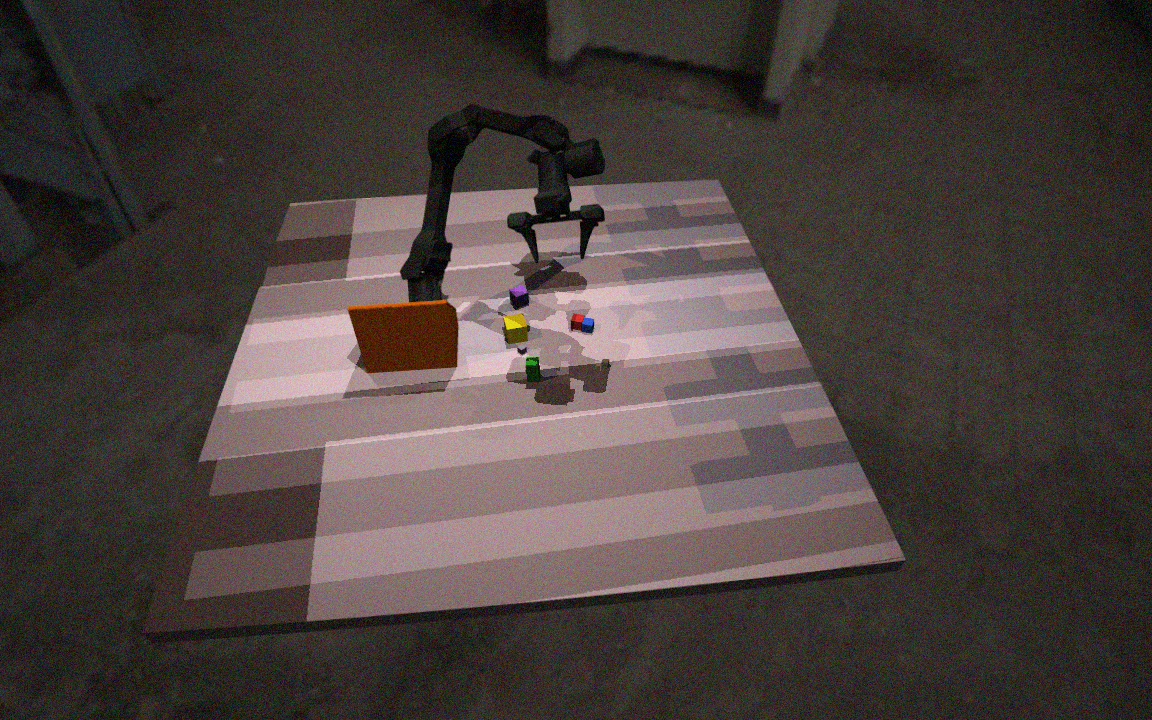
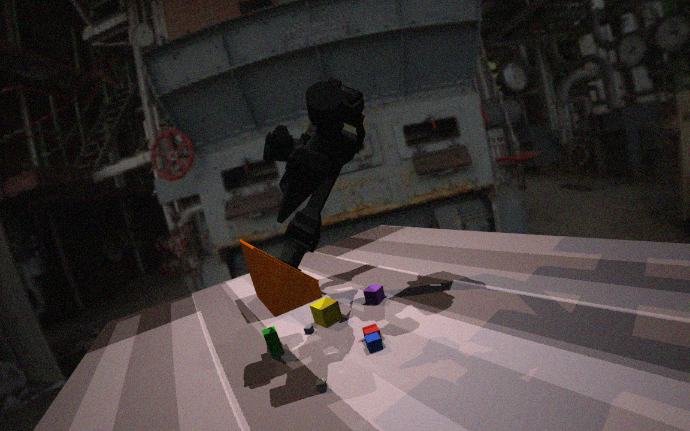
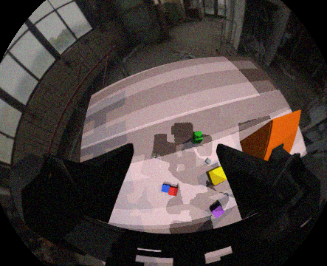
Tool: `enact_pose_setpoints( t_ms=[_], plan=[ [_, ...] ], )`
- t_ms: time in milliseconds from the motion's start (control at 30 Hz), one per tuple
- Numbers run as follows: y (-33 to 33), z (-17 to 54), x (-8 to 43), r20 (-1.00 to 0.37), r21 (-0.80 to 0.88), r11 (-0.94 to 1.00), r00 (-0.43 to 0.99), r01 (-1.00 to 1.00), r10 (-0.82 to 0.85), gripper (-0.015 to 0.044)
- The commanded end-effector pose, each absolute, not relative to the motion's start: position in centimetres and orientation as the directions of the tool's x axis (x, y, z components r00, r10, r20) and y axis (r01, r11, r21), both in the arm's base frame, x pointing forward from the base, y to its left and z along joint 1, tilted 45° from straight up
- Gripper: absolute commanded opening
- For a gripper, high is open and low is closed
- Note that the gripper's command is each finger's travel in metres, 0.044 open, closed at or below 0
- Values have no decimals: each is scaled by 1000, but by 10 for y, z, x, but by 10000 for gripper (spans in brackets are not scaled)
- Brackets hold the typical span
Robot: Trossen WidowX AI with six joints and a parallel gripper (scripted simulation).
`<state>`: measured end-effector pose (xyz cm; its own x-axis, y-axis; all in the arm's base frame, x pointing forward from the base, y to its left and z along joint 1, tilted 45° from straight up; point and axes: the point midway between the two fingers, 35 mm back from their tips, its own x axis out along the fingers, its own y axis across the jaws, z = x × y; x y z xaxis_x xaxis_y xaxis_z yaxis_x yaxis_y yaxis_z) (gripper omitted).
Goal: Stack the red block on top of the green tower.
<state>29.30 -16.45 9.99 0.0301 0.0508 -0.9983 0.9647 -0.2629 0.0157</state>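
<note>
The red block [image 1: 577, 321] [image 2: 370, 328] [image 3: 173, 191] lies on the table and touches the blue block [image 1: 588, 325] [image 2: 374, 342] [image 3: 165, 188] beside it. The green tower [image 1: 533, 368] [image 2: 272, 342] [image 3: 198, 137] stands upright, two blocks high, nearer the front in the top view. My gripper [image 1: 559, 260] [image 3: 176, 148] is wide open and empty, high above the table and behind the blocks in the top view. In the exterior view its fingers overlap, so their gap does not show there.
A yellow block [image 1: 516, 329] [image 2: 325, 312] [image 3: 216, 176] and a purple block [image 1: 519, 296] [image 2: 374, 294] [image 3: 218, 210] lie near the red block. An orange panel [image 1: 405, 338] [image 2: 283, 284] [image 3: 286, 133] stands by the arm's base. Two tiny cubes, one grey [image 2: 309, 329] [image 3: 207, 161], lie near the tower.
</note>
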Motion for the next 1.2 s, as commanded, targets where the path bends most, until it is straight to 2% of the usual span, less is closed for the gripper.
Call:
enact_pose_setpoints(
  t_ms=[0, 267, 533, 833, 1167],
  plan=[
    [-145, 86, 304, -989, 27, -79, 38, 997, 141, 440],
    [-100, 61, 325, -937, 169, 330, 48, 929, 346, 440],
    [-52, 42, 339, -844, 411, 597, 40, 689, 534, 440],
    [-3, 29, 346, -711, 669, 666, 22, 330, 703, 440],
    [4, 25, 345, -708, 673, 666, 22, 323, 706, 440]
  ],
)
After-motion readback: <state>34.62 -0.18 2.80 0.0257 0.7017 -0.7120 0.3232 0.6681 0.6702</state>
